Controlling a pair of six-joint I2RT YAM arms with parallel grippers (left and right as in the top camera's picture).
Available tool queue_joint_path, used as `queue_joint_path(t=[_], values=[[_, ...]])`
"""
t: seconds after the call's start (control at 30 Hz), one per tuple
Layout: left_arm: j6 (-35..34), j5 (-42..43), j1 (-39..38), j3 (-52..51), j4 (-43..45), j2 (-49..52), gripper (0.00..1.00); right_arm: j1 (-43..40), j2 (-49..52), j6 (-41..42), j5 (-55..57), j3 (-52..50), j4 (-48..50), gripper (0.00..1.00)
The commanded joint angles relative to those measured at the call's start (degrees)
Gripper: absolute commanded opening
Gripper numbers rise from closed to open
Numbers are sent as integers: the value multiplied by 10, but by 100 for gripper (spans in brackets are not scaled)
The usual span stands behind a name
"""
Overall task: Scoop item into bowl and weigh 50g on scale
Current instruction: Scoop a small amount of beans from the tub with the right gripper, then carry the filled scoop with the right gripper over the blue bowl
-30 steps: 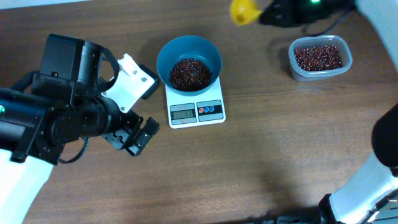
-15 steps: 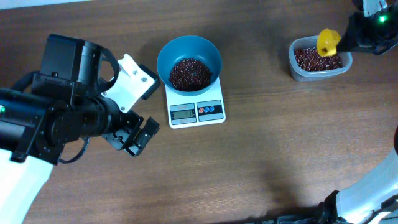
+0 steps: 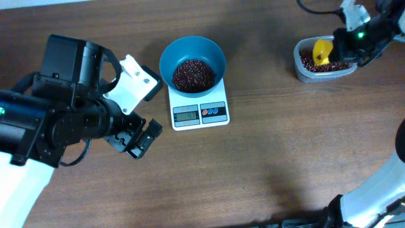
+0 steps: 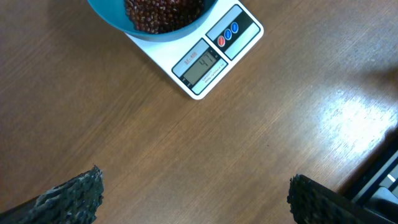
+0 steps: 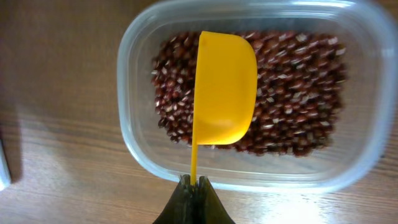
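Observation:
A teal-blue bowl [image 3: 192, 54] holding dark red-brown beans [image 3: 193, 75] stands on the white scale [image 3: 200, 113]; both also show in the left wrist view, the bowl [image 4: 115, 18] and the scale [image 4: 211, 59], whose display shows a reading. A clear tub [image 3: 325, 60] of more beans [image 5: 298, 93] sits at the far right. My right gripper [image 3: 345, 45] is shut on the handle of a yellow scoop [image 5: 224, 87], which hangs over the tub turned on its side. My left gripper [image 3: 135, 140] is open and empty over bare table, left of the scale.
The brown wooden table [image 3: 266, 171] runs under everything. The left arm's bulky black and white body [image 3: 69, 107] fills the left side. A white part of the right arm [image 3: 380, 183] stands at the lower right corner.
My right gripper has carried the yellow scoop from the far edge beyond the bowl rightward and down over the clear tub. The left arm has not moved.

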Motion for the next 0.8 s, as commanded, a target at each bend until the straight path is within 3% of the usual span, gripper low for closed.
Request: queue_joint_path(t=[0.0,0.17,0.37,0.6,0.77], values=[[-7,7,2,8,1,-3,99,29,0,7,23,-32,-2,4],[-7,6,2,8,1,-3,99,39,-1,10,-15,-30,-5,4],[-7,6,2,8,1,-3,99,-7,-3,37,-30,14,-7,4],[-7,6,2,8,1,-3,99,-94,-3,37,-249,25,-7,4],[-7,6,2,8,1,-3,99,-94,-3,37,-408,25,-18,4]])
